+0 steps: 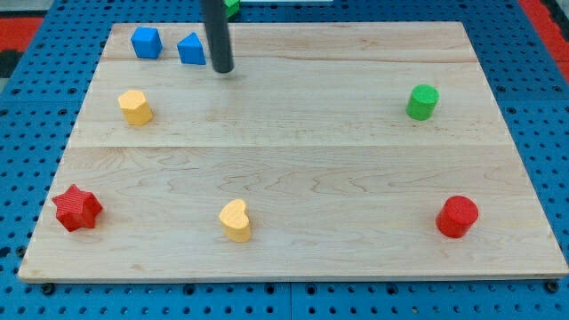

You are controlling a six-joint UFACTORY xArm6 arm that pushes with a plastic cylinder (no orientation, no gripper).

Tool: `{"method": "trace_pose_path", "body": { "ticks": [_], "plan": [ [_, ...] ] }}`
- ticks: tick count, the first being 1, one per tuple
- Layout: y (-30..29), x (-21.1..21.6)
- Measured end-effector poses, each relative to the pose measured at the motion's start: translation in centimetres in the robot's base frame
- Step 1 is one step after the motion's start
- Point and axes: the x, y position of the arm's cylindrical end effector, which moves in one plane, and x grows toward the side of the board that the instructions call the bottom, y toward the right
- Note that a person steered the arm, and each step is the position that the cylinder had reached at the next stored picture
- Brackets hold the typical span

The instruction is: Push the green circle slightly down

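Note:
The green circle (pixel 422 102), a short green cylinder, stands on the wooden board (pixel 293 160) at the view's right, in the upper half. My tip (pixel 223 68) is the lower end of the dark rod near the view's top, left of centre. It is far to the left of the green circle and slightly above it, not touching it. The tip is just right of the blue triangle block (pixel 191 49).
A blue cube-like block (pixel 146 42) sits at the top left. A green block (pixel 232 7) shows partly behind the rod. A yellow hexagon block (pixel 135 107) is at the left, a red star (pixel 77 208) at the bottom left, a yellow heart (pixel 236 220) at the bottom centre, a red cylinder (pixel 457 217) at the bottom right.

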Motion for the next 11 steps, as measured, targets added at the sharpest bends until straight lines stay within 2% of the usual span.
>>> {"method": "trace_pose_path", "body": {
  "ticks": [1,2,3,7,9,11],
  "plan": [
    [-7.8,-2.3],
    [-7.8,-2.2],
    [-3.3,-2.1],
    [0.3,-2.1],
    [6.8,0.8],
    [5.4,-0.7]
  ]
}}
